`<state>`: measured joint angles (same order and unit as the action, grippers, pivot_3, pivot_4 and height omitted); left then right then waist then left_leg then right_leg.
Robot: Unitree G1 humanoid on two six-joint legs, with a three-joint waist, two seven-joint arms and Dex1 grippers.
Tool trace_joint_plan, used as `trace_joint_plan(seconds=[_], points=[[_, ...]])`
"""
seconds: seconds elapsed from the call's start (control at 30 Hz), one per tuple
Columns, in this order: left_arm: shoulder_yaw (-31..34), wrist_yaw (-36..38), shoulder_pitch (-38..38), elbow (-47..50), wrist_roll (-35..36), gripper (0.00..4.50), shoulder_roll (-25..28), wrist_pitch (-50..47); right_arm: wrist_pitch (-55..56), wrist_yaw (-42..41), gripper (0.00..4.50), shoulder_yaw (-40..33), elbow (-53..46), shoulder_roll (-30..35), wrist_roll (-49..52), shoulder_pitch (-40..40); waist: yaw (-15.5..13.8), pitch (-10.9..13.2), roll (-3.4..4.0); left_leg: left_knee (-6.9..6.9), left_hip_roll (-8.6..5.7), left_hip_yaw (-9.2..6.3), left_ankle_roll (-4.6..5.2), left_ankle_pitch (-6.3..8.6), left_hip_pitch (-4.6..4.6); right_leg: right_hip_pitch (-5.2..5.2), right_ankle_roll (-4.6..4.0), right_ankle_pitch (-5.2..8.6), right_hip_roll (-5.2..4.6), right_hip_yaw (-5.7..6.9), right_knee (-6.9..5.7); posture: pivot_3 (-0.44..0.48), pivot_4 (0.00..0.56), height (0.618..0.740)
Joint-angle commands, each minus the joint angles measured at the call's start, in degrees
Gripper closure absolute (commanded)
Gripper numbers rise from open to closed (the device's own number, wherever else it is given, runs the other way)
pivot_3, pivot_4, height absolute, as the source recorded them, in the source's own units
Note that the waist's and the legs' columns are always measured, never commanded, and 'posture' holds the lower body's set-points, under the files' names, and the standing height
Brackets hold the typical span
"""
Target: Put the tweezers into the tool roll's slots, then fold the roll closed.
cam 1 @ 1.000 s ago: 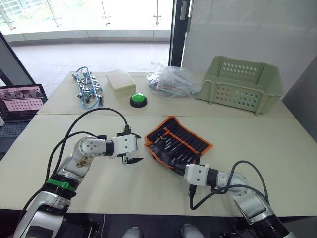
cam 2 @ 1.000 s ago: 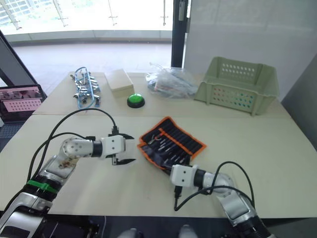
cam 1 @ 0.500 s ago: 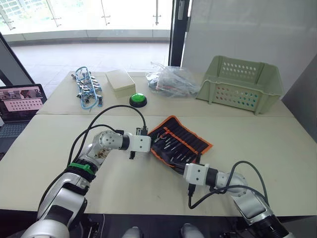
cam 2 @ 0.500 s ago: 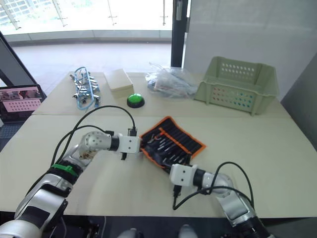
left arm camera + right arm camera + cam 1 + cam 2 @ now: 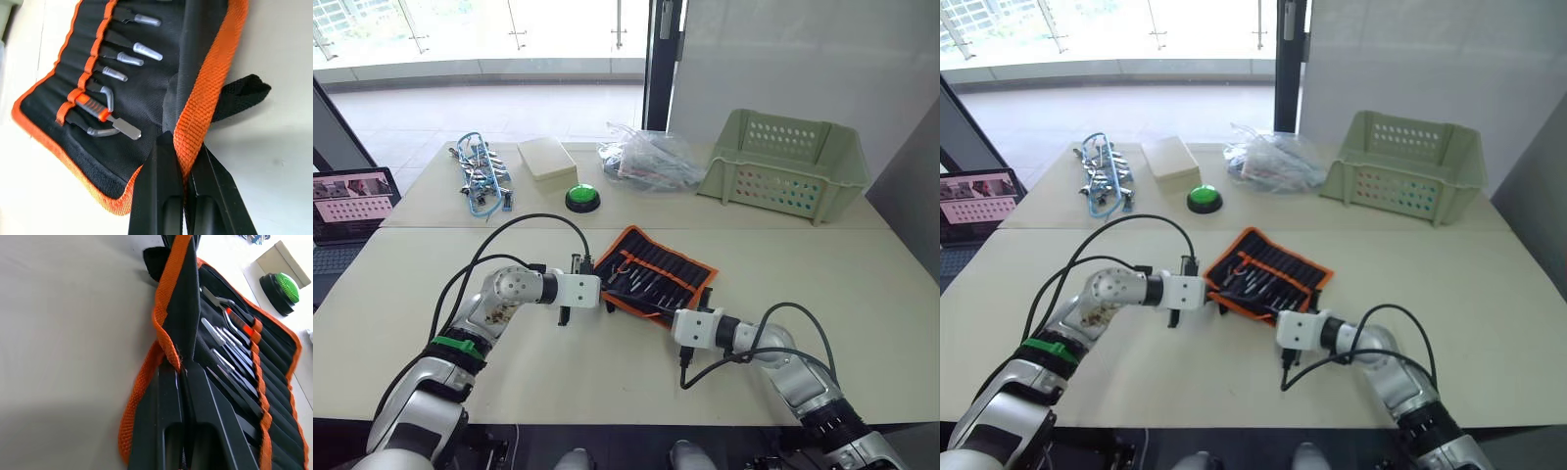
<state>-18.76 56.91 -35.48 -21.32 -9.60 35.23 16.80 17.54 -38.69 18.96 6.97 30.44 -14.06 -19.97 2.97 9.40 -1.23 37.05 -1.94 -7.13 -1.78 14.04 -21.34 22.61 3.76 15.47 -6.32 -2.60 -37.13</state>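
The tool roll lies open on the table, black with orange edging. Several tweezers sit in its slots, their tips pointing at the near flap. My left gripper is shut on the orange edge at the roll's near left corner. On the same near edge further right, my right gripper is also shut on the orange binding. Between them the near flap stands raised off the table. The black strap trails out beside the left fingers.
A pale green basket stands at the back right. Further left along the back are a clear plastic bag, a green button, a cream box and a blue-and-silver clip tangle. A laptop is far left.
My left gripper moved right from the bare table to the roll's near left corner and shut on its edge. The near flap has lifted, and the right arm shifted in towards the roll.
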Motion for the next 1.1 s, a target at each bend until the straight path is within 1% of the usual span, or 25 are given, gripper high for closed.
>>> trace_joint_plan(seconds=[0.03,0.2,0.27,0.43,0.53,0.63,0.7,0.8,0.93,1.0,1.1], points=[[4.1,1.9,4.7,10.0,3.7,4.49,3.6,-7.9,2.6,0.7,4.50,-1.2,5.8,1.6,-1.2,-2.9,0.1,0.0,0.00,0.00,0.01,0.00,0.00,0.00,0.00,0.00,0.00,0.00,0.00,0.00,0.00,0.000,0.150,0.740],[6.0,2.5,12.0,22.3,7.2,4.49,5.8,-18.3,6.4,0.2,4.50,-0.3,11.3,1.5,-0.9,-6.5,0.2,0.0,0.00,-0.01,0.02,-0.01,0.00,0.00,0.00,0.00,0.00,0.00,0.01,0.00,0.01,0.000,0.150,0.740],[6.4,2.5,13.8,25.7,8.7,4.49,6.1,-21.9,7.6,-0.3,4.50,0.0,12.5,1.5,-0.2,-7.2,0.2,0.0,0.00,-0.01,0.02,0.00,0.00,0.00,0.00,-0.01,0.00,0.00,0.00,-0.02,0.00,0.000,0.150,0.740],[7.5,1.3,17.3,29.4,8.6,4.49,7.9,-25.7,8.4,-8.0,4.50,-0.4,7.8,3.3,8.0,-4.5,0.1,0.0,0.01,-0.01,0.02,0.00,0.00,0.00,0.01,-0.02,-0.01,0.00,0.00,-0.02,0.01,0.000,0.150,0.740],[10.1,0.6,20.8,33.5,11.0,4.49,8.5,-29.0,7.4,-11.2,4.50,-1.1,4.9,4.9,11.5,-2.7,0.0,0.0,0.01,-0.01,0.03,0.00,0.01,0.01,0.01,-0.03,-0.01,0.00,0.00,-0.03,0.03,0.000,0.150,0.740],[12.0,0.1,25.0,36.8,12.7,4.49,9.6,-31.3,6.1,-13.3,4.50,-1.8,3.2,6.3,14.3,-1.1,0.0,0.0,0.01,-0.03,0.05,0.00,0.02,0.01,0.01,-0.02,-0.01,0.00,0.00,-0.02,0.02,0.000,0.150,0.740],[12.9,-0.6,26.7,37.6,14.1,4.49,9.3,-32.2,5.0,-13.8,4.50,-1.9,2.6,6.5,15.2,-0.7,-0.2,0.0,0.01,-0.03,0.06,0.00,0.02,0.01,0.02,-0.03,-0.01,0.00,0.00,-0.03,0.03,0.000,0.150,0.740],[14.3,-2.0,26.7,38.6,17.4,4.49,7.8,-34.6,3.9,-13.9,4.50,-2.2,2.4,6.4,16.1,-0.7,-0.5,0.0,0.02,-0.03,0.06,0.01,0.02,0.01,0.03,-0.05,-0.01,0.00,0.00,-0.02,0.03,0.000,0.150,0.740],[15.7,-4.0,24.6,36.5,20.5,4.49,5.8,-37.5,0.6,-14.8,4.50,-2.5,2.8,5.2,18.7,-2.6,-0.7,0.0,0.02,-0.01,0.05,0.01,0.01,0.01,0.04,-0.11,-0.01,0.00,0.00,-0.02,0.04,0.000,0.150,0.740],[16.8,-5.1,23.8,36.2,23.7,4.49,4.6,-42.6,-1.1,-15.9,4.50,-2.4,3.4,5.0,19.7,-3.6,-0.7,0.0,0.02,0.00,0.04,0.01,0.01,0.01,0.04,-0.12,-0.01,0.00,-0.01,-0.02,0.04,0.000,0.150,0.740],[16.4,-5.3,23.2,35.6,26.3,4.49,4.4,-49.9,-4.2,-17.8,4.50,-2.8,5.9,3.9,21.6,-6.3,-0.5,0.0,0.02,0.00,0.05,0.00,0.02,0.01,0.06,-0.12,-0.01,0.00,0.00,-0.01,0.02,0.000,0.150,0.740]])
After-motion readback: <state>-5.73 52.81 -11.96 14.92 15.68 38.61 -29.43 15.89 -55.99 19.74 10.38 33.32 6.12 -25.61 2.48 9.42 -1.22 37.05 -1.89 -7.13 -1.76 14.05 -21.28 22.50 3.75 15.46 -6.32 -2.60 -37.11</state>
